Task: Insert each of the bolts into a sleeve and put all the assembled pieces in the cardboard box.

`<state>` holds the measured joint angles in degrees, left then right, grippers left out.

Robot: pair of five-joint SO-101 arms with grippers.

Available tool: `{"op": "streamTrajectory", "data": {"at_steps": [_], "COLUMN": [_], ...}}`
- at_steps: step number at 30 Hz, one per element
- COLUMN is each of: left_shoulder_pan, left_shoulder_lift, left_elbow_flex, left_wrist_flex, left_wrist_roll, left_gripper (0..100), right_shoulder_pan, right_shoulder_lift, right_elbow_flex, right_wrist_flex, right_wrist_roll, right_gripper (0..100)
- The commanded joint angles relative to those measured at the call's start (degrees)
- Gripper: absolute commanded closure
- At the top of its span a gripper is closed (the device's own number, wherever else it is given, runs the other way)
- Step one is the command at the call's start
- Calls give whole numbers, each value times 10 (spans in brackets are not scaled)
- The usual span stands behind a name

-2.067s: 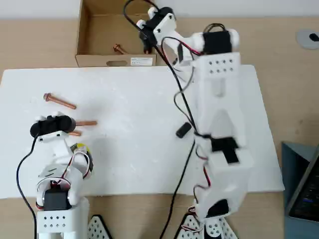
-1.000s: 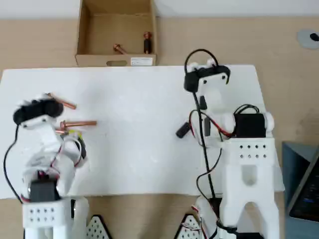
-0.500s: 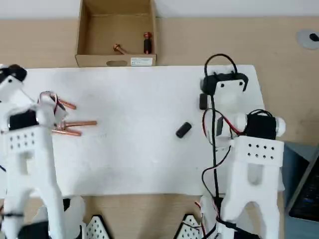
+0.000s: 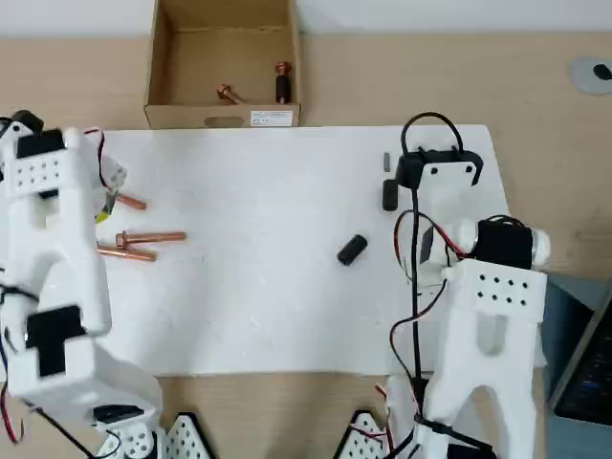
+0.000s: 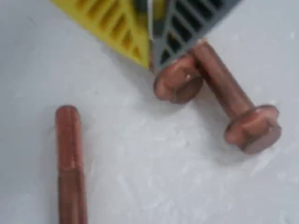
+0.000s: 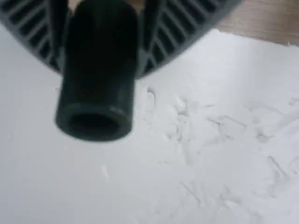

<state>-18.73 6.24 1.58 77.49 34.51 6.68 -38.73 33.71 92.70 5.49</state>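
Right gripper [image 6: 100,28] clamped on black sleeve [image 6: 96,84], hanging above white mat [image 4: 268,316] near far right corner. Left gripper [image 5: 149,51] pinched closed, looks empty, tips at bolts [image 5: 219,88]. Bolts probably rigid, slick, rolly, so grab mid-shank.

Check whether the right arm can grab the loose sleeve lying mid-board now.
Probably not yet. The path to the loose sleeve looks bare, but the right gripper is shut on a second sleeve, so it has no free grip.

Robotics lab bench: wooden table [image 4: 76,86], white foam mat [image 4: 268,316], laptop [image 4: 583,368] at the edge, exposed wiring [image 4: 415,287].
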Motion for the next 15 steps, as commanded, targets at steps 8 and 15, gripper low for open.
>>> {"op": "streamTrajectory", "data": {"at_steps": [8, 15], "left_shoulder_pan": [-6, -17], "left_shoulder_lift": [167, 262], "left_elbow_flex": [-298, -367], "left_wrist_flex": [79, 82], "left_wrist_roll": [10, 24], "left_gripper": [993, 993], "right_shoulder_pan": [7, 7], "right_shoulder_lift": [-17, -15], "right_elbow_flex": [0, 21], "right_wrist_flex": [-13, -40], "right_wrist_roll": [-1, 3], "right_gripper": [987, 987]}}
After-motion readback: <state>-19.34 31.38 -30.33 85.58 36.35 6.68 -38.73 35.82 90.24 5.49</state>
